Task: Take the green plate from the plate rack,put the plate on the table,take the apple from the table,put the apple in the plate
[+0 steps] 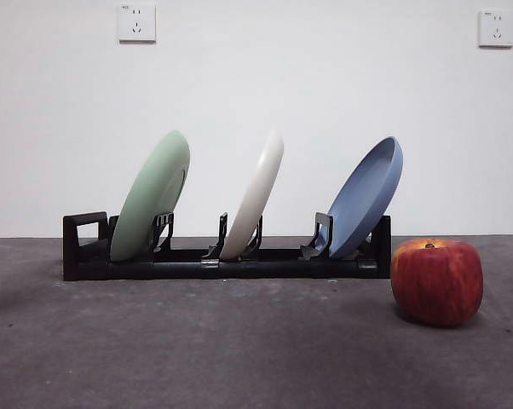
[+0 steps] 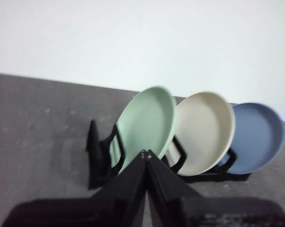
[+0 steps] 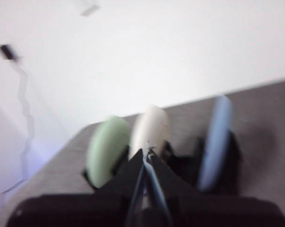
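The green plate (image 1: 152,197) stands tilted in the leftmost slot of the black plate rack (image 1: 222,260) on the dark grey table (image 1: 197,349). The red apple (image 1: 436,280) sits on the table to the right of the rack, nearer the camera. Neither gripper shows in the front view. In the left wrist view my left gripper (image 2: 146,153) is shut and empty, some way back from the green plate (image 2: 147,120) and the rack (image 2: 102,158). In the blurred right wrist view my right gripper (image 3: 145,153) is shut and empty, away from the green plate (image 3: 107,149).
A cream-white plate (image 1: 255,193) stands in the rack's middle slot and a blue plate (image 1: 367,194) at its right end. A white wall with two sockets (image 1: 136,23) rises behind the table.
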Controlling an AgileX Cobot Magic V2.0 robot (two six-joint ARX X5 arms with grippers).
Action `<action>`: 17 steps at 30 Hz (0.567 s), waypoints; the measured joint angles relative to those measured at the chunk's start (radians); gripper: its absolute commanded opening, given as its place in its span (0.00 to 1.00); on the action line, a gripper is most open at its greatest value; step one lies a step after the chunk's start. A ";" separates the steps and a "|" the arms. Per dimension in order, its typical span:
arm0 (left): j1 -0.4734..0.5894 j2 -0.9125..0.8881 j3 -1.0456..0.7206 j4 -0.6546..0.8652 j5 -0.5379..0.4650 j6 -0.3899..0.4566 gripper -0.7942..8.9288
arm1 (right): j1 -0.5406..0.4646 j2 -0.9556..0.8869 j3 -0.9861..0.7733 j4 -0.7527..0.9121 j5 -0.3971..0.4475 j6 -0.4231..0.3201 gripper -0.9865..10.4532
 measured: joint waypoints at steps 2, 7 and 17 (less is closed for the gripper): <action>0.000 0.062 0.077 -0.029 0.043 0.011 0.08 | 0.000 0.073 0.095 -0.002 -0.058 -0.002 0.09; 0.000 0.240 0.297 -0.160 0.163 0.042 0.08 | 0.000 0.271 0.355 -0.121 -0.180 -0.007 0.09; 0.000 0.611 0.748 -0.580 0.242 0.152 0.08 | 0.016 0.612 0.746 -0.730 -0.166 -0.193 0.10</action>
